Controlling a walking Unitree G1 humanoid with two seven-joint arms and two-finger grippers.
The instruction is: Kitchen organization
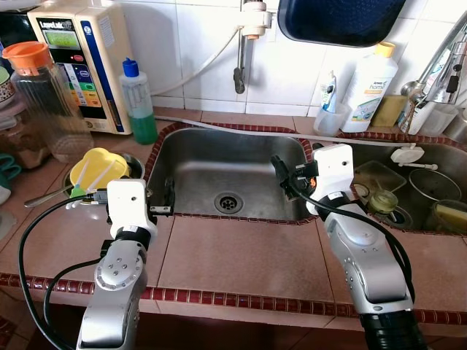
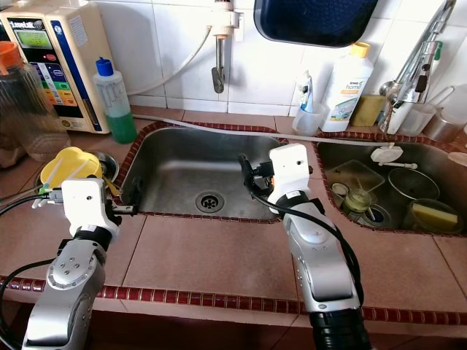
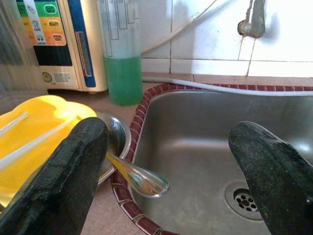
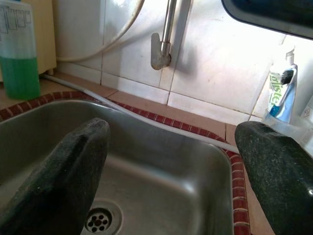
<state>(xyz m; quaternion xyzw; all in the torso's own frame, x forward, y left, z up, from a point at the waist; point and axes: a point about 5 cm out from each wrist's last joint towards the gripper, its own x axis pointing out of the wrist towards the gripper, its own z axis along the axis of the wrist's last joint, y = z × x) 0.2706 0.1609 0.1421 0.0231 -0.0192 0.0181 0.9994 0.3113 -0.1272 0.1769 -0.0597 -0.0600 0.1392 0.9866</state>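
While both grippers hover spread and empty over the sink [image 1: 191, 143], the left gripper [image 3: 168, 171] faces a spoon [image 3: 139, 178] at ten o'clock, its bowl overhanging the rim. It looks light, stiff and slippery; pinching the handle seems safest.

Spread black fingers [image 3: 73, 181] frame a spoon [image 3: 139, 178] overhanging the steel sink [image 3: 205, 147] beside a yellow lid [image 3: 34, 132]

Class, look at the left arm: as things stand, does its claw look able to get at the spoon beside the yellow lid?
Probably yes. The left claw is open at the sink's left rim, and the spoon lies just ahead between its fingers, its bowl jutting over the rim with nothing in between.
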